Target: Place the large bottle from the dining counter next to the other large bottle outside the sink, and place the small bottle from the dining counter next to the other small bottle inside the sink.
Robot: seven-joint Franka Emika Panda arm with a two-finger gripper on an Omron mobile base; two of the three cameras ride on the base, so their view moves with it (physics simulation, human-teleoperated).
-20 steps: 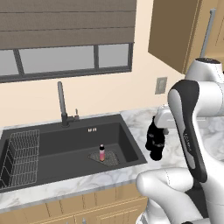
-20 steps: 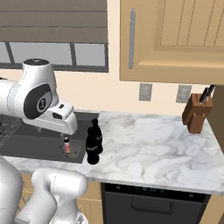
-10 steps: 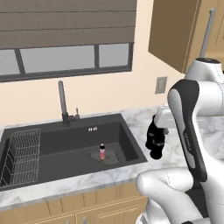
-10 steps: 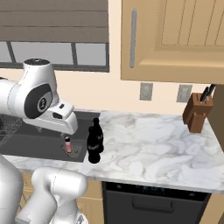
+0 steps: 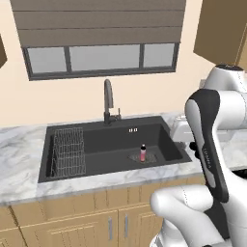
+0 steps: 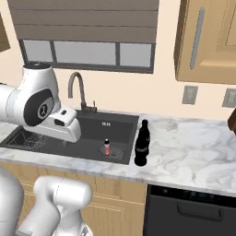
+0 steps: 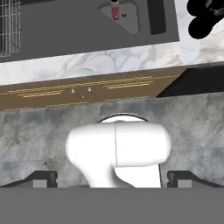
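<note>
Since the pink bottle [image 6: 107,147] stands in the sink [image 5: 101,144], the black one belongs there; claw [image 7: 112,181] wide, empty.

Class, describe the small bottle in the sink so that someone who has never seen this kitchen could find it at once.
Find the dark grey sink under the window, with a wire rack at its left end. Toward its right end, on the drain mat, stands a tiny slim bottle with a dark cap and pink-red body, far smaller than the black bottle on the counter beside the sink.
</note>
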